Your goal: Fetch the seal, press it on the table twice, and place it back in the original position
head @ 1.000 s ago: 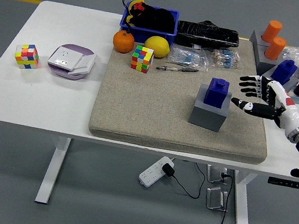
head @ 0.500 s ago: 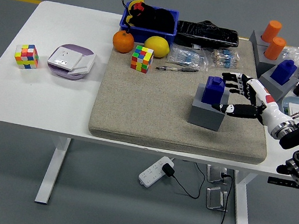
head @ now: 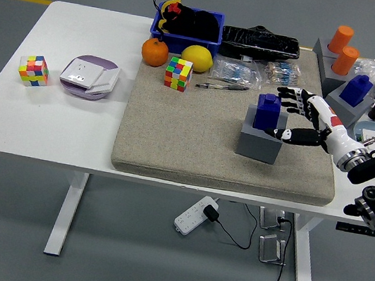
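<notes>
Now our right robot hand (head: 296, 115) is at the blue seal (head: 267, 112), its fingers spread around the seal, not clearly clamped on it.
We see the seal standing upright on its grey block (head: 260, 139), toward the right side of the beige mat (head: 225, 129) that covers much of the white table (head: 41, 117). Our hand comes in from the right edge, with the thumb low against the front of the seal and the dark fingers (head: 288, 98) reaching past its far side; we cannot tell whether they press on it. At the back of the mat sit a blue bin (head: 186, 40), an orange (head: 154, 52), a lemon (head: 196, 57) and a colour cube (head: 178, 73). Our left arm is out of view.
</notes>
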`<control>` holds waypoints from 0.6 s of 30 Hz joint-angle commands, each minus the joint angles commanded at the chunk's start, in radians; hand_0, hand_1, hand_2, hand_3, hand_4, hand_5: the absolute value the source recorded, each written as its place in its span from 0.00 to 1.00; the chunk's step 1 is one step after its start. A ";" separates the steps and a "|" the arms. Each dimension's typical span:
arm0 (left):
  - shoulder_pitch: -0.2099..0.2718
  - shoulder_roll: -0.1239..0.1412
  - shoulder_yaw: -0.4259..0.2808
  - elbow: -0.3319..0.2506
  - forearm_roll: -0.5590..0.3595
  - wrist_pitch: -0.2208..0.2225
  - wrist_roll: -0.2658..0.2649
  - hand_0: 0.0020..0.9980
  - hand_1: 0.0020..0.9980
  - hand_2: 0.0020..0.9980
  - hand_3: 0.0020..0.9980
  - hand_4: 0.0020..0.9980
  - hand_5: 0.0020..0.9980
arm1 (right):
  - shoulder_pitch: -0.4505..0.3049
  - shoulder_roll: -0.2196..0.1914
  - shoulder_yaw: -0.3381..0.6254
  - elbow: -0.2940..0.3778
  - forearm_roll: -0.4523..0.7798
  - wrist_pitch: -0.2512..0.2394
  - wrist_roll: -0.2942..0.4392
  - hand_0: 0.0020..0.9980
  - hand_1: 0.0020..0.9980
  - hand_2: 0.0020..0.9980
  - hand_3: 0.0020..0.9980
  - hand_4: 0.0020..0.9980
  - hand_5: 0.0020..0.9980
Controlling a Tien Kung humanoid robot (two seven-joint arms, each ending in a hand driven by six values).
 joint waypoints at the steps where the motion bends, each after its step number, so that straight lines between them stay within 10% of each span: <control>1: 0.001 -0.001 0.001 0.000 -0.001 0.000 0.000 0.72 0.69 0.68 0.72 0.63 0.24 | -0.002 0.000 0.004 0.000 -0.001 0.000 0.000 0.82 0.78 0.79 0.80 0.97 0.02; 18: -0.004 -0.002 0.000 -0.001 0.001 0.000 -0.001 0.72 0.69 0.68 0.72 0.63 0.24 | 0.017 -0.012 0.009 -0.021 0.001 -0.005 0.014 0.80 0.76 0.77 0.80 0.96 0.00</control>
